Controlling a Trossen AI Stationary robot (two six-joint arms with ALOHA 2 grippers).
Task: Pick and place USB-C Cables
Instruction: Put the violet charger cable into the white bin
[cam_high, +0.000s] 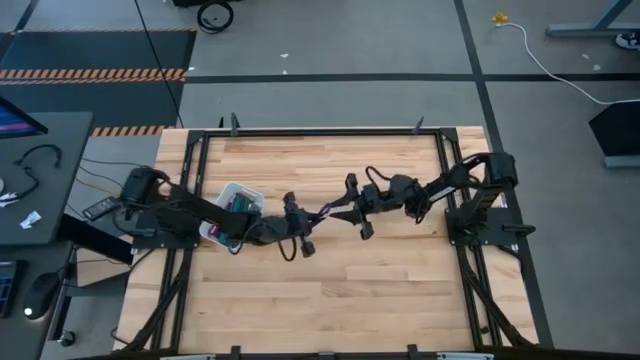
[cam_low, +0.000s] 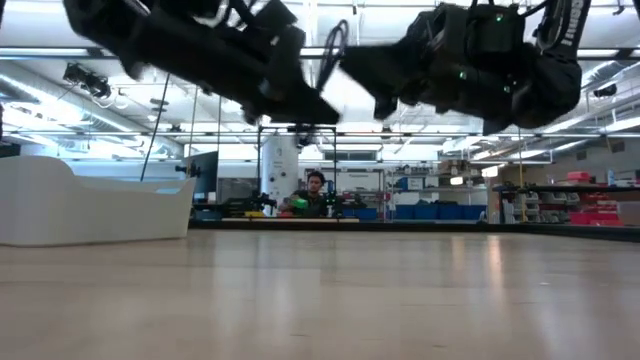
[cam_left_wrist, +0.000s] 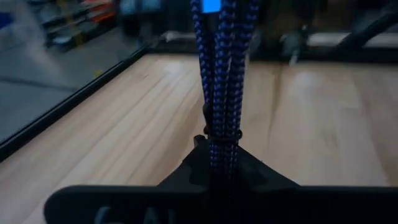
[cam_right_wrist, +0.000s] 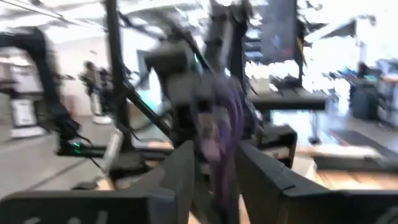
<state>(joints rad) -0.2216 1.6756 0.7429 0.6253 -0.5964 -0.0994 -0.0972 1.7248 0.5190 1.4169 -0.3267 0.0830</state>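
A purple-blue braided cable bundle (cam_high: 325, 212) hangs in the air over the table's middle, between my two grippers. My left gripper (cam_high: 303, 225) reaches in from the left and is shut on it (cam_left_wrist: 219, 146). My right gripper (cam_high: 350, 207) comes from the right and is open. Its fingers stand on either side of the bundle's other end (cam_right_wrist: 221, 118), and I cannot tell whether they touch it. A white bin (cam_high: 245, 188) stands by the left arm with more coloured cables inside. My left gripper pinches the bundle between its two fingers at one end (cam_left_wrist: 221, 149), just behind a dark tie band. The fingers come roughly level from the table's left and lie along the bundle. The bundle sticks out straight ahead of the fingertips, lifted clear of the table.
The white bin (cam_low: 90, 205) sits on the table's left part. Black frame rails (cam_high: 440, 150) run along the table's edges. Bare wood lies toward the near edge below both arms. A person (cam_low: 315, 190) sits far back in the room.
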